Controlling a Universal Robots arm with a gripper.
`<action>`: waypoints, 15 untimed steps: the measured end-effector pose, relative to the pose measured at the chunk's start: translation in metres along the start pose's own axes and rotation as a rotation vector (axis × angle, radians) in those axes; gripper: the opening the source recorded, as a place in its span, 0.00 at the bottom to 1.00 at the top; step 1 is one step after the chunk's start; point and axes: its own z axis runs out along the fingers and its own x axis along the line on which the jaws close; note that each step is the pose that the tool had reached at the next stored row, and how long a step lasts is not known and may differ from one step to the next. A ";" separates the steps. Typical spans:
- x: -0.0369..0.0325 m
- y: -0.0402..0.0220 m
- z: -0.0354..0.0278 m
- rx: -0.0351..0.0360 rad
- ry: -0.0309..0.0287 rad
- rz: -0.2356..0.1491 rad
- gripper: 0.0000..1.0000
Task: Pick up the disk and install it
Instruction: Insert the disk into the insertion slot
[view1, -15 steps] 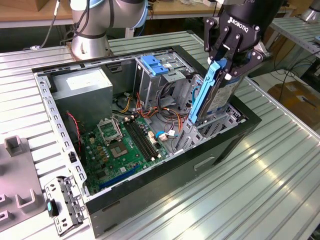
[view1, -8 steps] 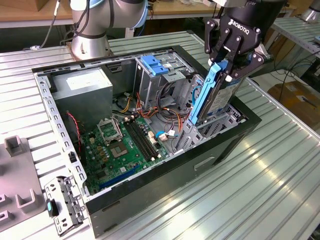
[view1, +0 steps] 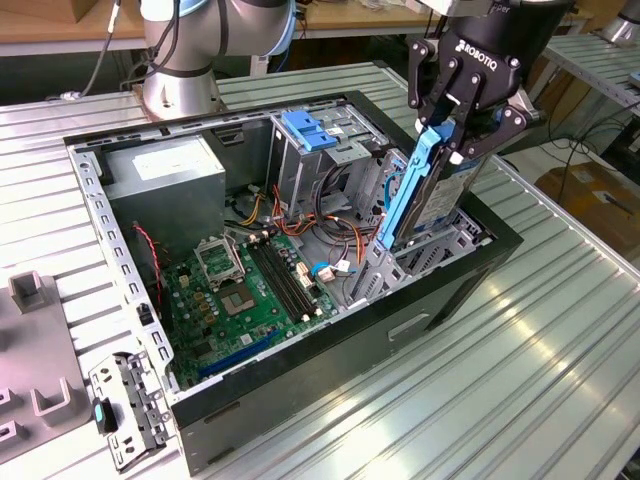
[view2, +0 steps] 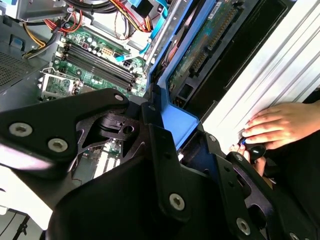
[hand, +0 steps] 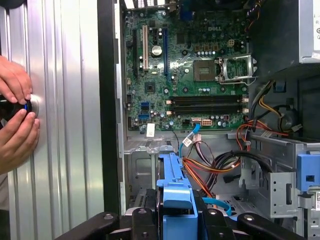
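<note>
Gripper (hand: 177, 220) sits closest in both wrist views, fingers (view2: 159, 145) clamped narrow on the disk (view1: 445, 190) by its blue rail. Disk is off the bench (view1: 560, 350), held on edge & tilted, lower end dipping into the drive bay at the PC case (view1: 330, 370) corner, exterior view's right. Pick-up looks done. Install prob. only partway: most of the disk stands above the bay, not seated. A person's hands (hand: 17, 132) rest on the bench beside the case.

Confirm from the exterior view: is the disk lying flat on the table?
No, the pincer grips the disk, steeply tilted, over the open computer case.
</note>
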 end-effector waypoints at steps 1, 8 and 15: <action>-0.0003 0.0001 -0.0001 -0.0001 0.0001 0.000 0.37; -0.0009 0.0003 0.0015 -0.0001 0.0005 0.000 0.37; -0.0010 0.0004 0.0041 -0.0001 0.0003 0.000 0.37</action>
